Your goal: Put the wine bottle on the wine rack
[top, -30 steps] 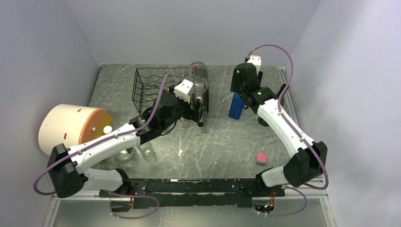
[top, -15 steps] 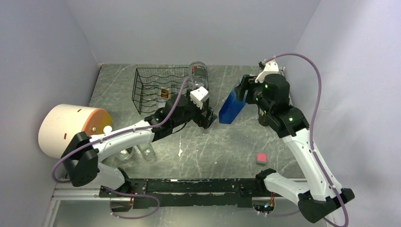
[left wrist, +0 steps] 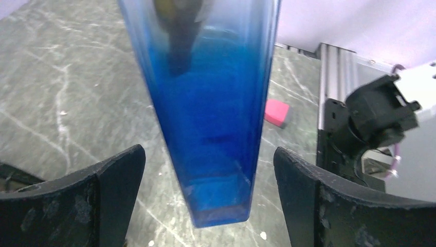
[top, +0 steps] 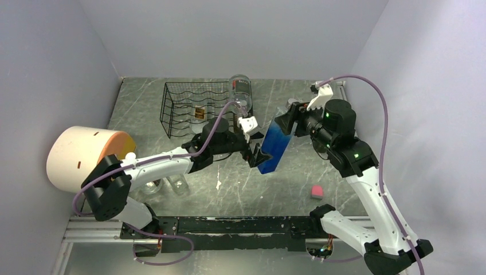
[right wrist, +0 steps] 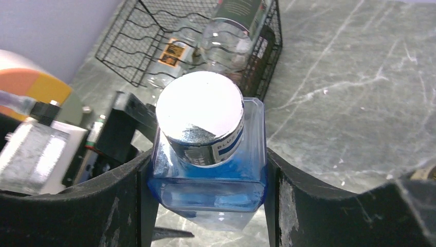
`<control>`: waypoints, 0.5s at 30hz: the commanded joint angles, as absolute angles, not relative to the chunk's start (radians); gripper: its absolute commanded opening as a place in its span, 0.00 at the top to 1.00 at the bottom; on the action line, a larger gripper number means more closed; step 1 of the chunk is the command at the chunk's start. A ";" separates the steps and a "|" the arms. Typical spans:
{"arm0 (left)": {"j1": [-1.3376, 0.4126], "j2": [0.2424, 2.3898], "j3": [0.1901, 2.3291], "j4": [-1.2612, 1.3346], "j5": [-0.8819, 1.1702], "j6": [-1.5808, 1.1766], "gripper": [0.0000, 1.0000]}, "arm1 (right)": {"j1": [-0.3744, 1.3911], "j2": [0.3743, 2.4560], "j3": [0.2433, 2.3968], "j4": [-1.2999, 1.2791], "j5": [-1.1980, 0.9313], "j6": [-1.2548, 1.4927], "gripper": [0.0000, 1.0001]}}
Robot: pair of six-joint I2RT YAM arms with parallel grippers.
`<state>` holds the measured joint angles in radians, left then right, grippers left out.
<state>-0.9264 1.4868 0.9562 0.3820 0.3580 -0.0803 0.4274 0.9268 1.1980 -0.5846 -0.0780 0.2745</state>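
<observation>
Wine bottle (top: 274, 148), tilted, is being held in the air over open mid-tabletop (top: 298, 183), well apart from the wine rack (top: 183, 106) at back left. Blue glass, square-sided, silver cap; rack of black wavy wire. Shoulders are being clamped by the right pincer (right wrist: 208, 177), arm raised. Left pincer (left wrist: 208, 190), arm stretched low, is being held wide open around the base, not touching it.

Top view looks down from behind; close wrist views seemingly share the blue bottle (left wrist: 216, 128).
</observation>
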 commanded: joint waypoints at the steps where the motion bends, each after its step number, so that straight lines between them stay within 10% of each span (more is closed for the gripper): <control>1: -0.925 1.491 0.938 0.486 0.522 -0.051 0.03 | 0.430 0.873 1.212 -0.361 -0.172 0.336 0.76; 15: -0.925 1.545 0.961 0.551 0.253 -0.100 0.19 | 0.430 0.832 1.129 -0.250 -0.233 0.452 0.75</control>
